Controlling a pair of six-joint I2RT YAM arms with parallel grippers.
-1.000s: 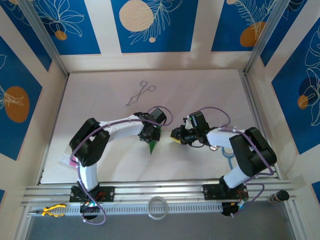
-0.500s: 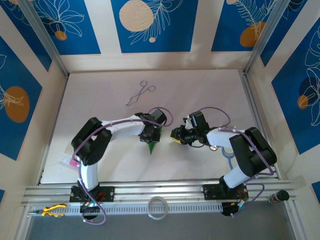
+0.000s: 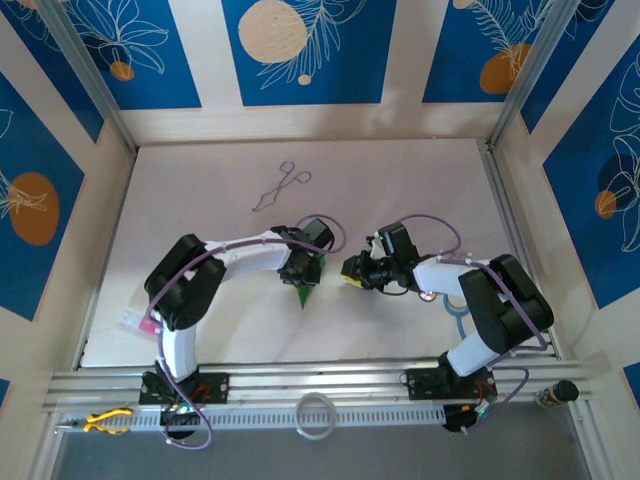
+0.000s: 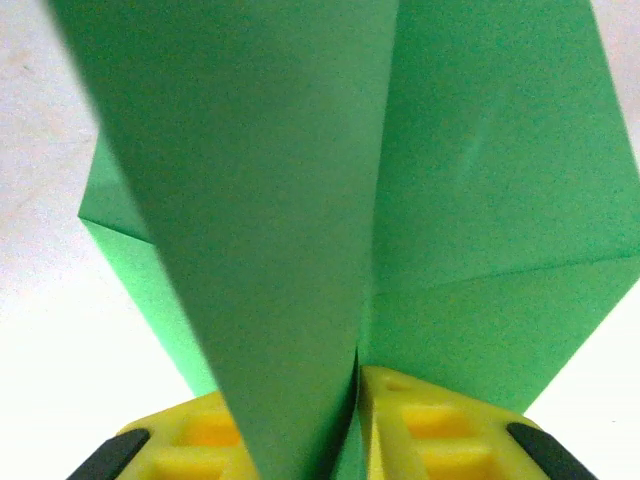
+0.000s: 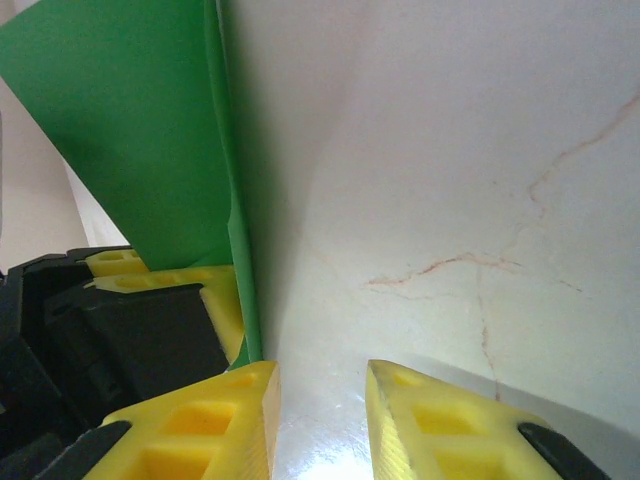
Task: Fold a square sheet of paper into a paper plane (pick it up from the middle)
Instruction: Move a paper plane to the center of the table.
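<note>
Built of white links (image 3: 245, 256) and black joints (image 3: 510, 300), looped with purple cables (image 3: 432, 218); tipped with yellow, hollow-celled fingers (image 5: 195, 420) on black mounts (image 5: 130, 345).

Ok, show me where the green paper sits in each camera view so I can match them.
Top external: green paper near the centre, a small tip under the left gripper.
Left wrist: green paper fans up across most of the picture from between the yellow fingers.
Right wrist: green paper upper left, nearly edge-on.
Shared landmark: the left gripper's yellow fingers clamping it.
</note>
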